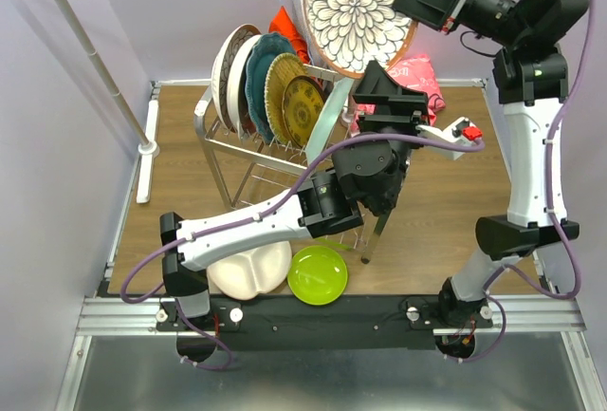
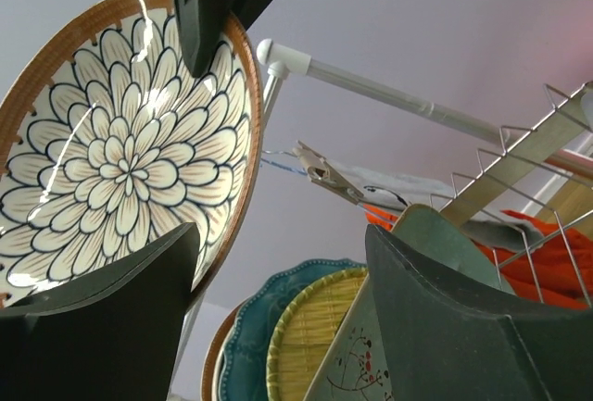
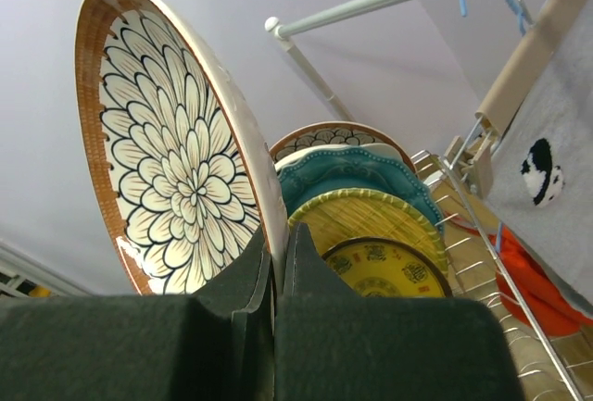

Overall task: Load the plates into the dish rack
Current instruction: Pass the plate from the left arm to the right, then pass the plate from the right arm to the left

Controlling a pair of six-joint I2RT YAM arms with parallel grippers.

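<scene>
Two plates lie flat at the near edge of the brown wooden table [image 1: 180, 136], around six o'clock in the overhead view. One is a white divided plate [image 1: 248, 270]; just beside it is a lime green round plate [image 1: 318, 274]. The left arm crosses over part of both as it reaches up the middle of the table.

At centre, the left gripper [image 1: 391, 88] points upward with its jaws spread wide and nothing between them. At ten o'clock stands the shiny steel wire dish rack [image 1: 327, 117], with six plates on edge in a row. The left arm hides the rack's right end. The right wrist camera shows four of them:
- a brown-rimmed patterned plate [image 3: 338, 131]
- a teal scalloped plate [image 3: 352, 174]
- a yellow woven-look plate [image 3: 371, 216]
- a yellow plate with a dark rim [image 3: 384, 269]

At one o'clock, the right gripper [image 1: 410, 1] is clamped tight on the rim of a large white-and-dark floral plate with an orange-brown rim [image 1: 358, 8], held in the air. The left wrist camera looks up at this plate's face and also shows a wooden clothespin [image 2: 329, 174].

Farther back, a pink cloth [image 1: 417, 74] lies at two o'clock and an orange-red cloth [image 1: 287, 27] at twelve. A white-poled clothes rail [image 1: 95, 50] runs from nine to twelve. The right wrist camera shows a grey towel with a panda patch [image 3: 547, 151], at its three o'clock.
</scene>
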